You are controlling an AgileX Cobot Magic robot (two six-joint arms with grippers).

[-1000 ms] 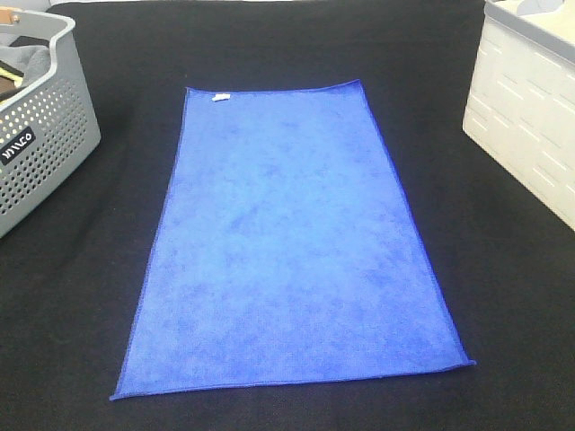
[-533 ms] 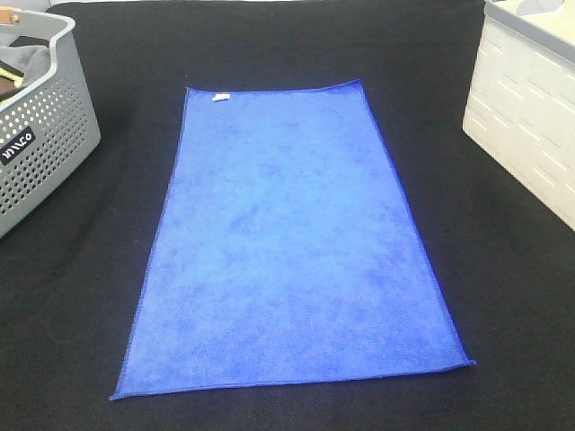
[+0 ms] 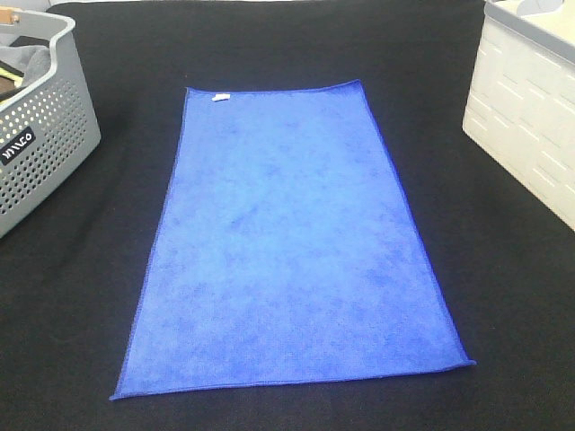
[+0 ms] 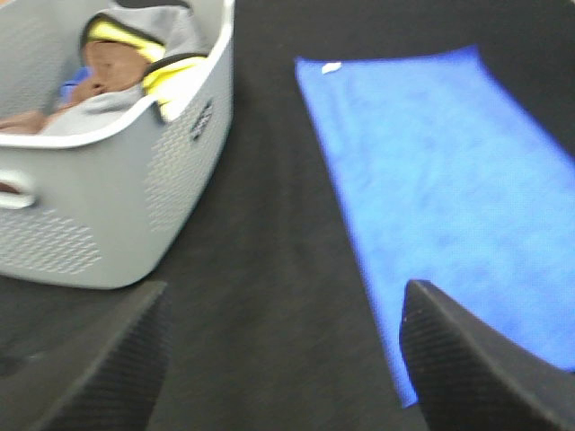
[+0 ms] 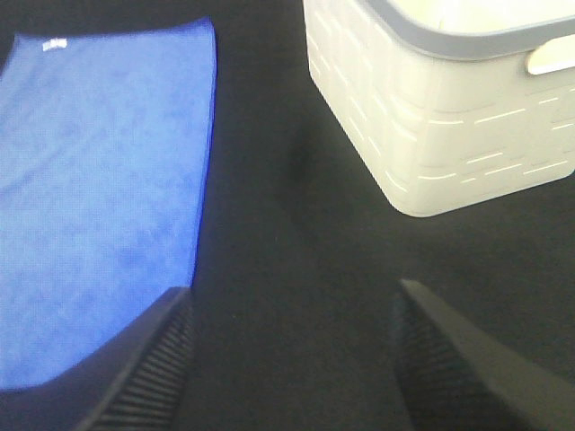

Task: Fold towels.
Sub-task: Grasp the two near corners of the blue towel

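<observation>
Towel (image 3: pixel 289 242) flat on black cloth (image 3: pixel 503 296) | grey basket (image 3: pixel 54 126), white crate (image 3: pixel 526 126) | both jaws apart, empty

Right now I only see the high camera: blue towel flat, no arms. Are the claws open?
Observer: The left claw is open and empty, above the black table beside the towel.
Reviewer: The right one?
Observer: The right claw is open too, empty, between the towel and the white basket.
Reviewer: Anything else I miss?
Observer: The grey basket holds crumpled cloths: grey, yellow, brown.
</observation>
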